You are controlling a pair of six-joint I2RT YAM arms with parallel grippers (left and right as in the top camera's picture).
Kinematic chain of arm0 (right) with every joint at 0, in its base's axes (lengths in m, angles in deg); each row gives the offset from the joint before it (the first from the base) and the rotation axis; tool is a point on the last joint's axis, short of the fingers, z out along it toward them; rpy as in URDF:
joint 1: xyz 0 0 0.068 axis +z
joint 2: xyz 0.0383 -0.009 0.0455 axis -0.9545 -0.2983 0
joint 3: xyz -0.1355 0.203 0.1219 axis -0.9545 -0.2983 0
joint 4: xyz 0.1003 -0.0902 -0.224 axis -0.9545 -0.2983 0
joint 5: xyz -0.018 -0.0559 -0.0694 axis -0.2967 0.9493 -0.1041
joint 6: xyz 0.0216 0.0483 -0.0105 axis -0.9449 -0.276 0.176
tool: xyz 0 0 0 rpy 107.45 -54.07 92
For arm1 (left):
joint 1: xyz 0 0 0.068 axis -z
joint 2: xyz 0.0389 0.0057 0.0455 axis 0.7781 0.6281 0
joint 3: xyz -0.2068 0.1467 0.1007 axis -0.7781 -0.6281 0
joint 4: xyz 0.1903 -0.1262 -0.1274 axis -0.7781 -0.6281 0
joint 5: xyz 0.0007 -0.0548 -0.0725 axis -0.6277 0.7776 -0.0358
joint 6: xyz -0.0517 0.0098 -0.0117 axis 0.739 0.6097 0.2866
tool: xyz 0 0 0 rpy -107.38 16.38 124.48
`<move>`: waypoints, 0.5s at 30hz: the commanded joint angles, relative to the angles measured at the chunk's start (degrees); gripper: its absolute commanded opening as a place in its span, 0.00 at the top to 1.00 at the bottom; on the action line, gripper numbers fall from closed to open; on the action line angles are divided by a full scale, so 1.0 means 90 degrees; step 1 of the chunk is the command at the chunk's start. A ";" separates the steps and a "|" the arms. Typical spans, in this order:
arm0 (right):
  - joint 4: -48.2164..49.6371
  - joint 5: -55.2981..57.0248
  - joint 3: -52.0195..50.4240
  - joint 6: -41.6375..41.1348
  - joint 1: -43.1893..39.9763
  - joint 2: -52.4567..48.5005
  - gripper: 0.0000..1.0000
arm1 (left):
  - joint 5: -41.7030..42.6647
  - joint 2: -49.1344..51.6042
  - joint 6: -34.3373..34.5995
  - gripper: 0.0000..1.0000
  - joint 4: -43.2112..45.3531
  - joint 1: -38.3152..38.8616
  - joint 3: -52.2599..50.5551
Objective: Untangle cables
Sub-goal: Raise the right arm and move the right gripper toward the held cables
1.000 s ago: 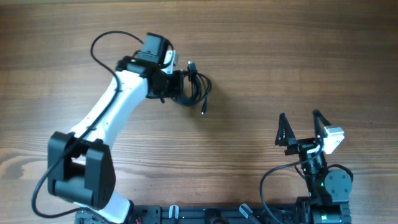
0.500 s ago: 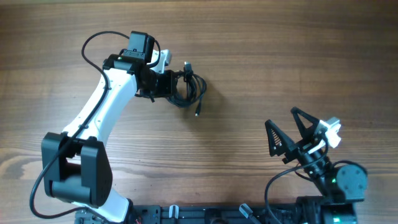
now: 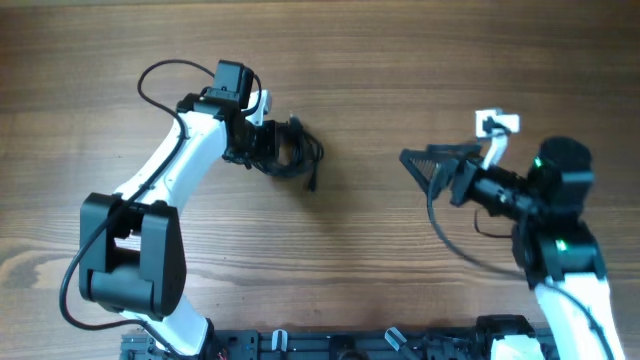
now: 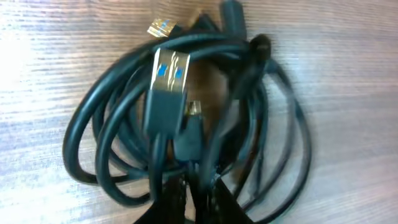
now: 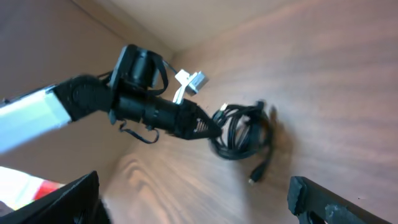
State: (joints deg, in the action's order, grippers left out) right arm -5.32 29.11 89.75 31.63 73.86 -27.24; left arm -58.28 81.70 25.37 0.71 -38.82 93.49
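Cables [image 4: 186, 118]: one tangled black coil held above the table [image 3: 400, 60] by the left end effector, plug ends uppermost. Left end effector [image 3: 270, 148]: jaws narrow, tips nipping strands at the coil's near edge. Right end effector [image 3: 416, 170]: jaws wide, holding nothing, with the coil well ahead of its tips.

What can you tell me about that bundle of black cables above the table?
The cables are thin, glossy black cords wound into one loose, overlapping coil hanging from the left claw above the wooden table. A silver USB plug with blue inside lies across the loops; one small plug end trails out. The left claw grips the coil's edge.
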 commanded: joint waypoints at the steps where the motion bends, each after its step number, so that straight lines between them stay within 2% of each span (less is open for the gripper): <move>1: 0.0342 -0.0495 0.0124 -0.0432 0.0034 -0.0765 0.14 | -0.0427 0.0102 0.0294 0.83 0.0318 -0.0002 -0.0255; 2: 0.0578 -0.0498 0.0124 -0.0549 0.0068 -0.1078 0.26 | -0.0738 0.0102 0.0561 0.83 0.0350 -0.0002 -0.0289; 3: 0.0760 -0.0495 0.0124 -0.0580 0.0117 -0.1292 0.32 | -0.0860 0.0102 0.0639 0.83 0.0340 -0.0002 -0.0289; 4: 0.0937 -0.0495 0.0124 -0.0593 0.0189 -0.1486 0.43 | -0.0928 0.0104 0.0661 0.76 0.0340 -0.0002 -0.0289; 5: 0.1059 -0.0495 0.0124 -0.0595 0.0253 -0.1632 0.48 | -0.0925 0.0104 0.0661 0.68 0.0347 -0.0002 -0.0289; 6: 0.1197 -0.0495 0.0124 -0.0610 0.0347 -0.1819 0.52 | -0.0925 0.0104 0.0661 0.64 0.0369 -0.0002 -0.0289; 12: 0.1702 -0.0146 0.0124 -0.0877 0.0981 -0.2839 0.52 | -0.0923 0.0107 0.0665 0.63 0.0493 -0.0002 -0.0289; 15: 0.2096 -0.0010 0.0124 -0.0879 0.1341 -0.3342 0.56 | -0.0923 0.0107 0.0663 0.72 0.0544 -0.0002 -0.0289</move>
State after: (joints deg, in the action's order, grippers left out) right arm 10.82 27.23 89.95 24.72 82.91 -53.29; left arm -64.99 81.87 30.81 5.08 -38.82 91.57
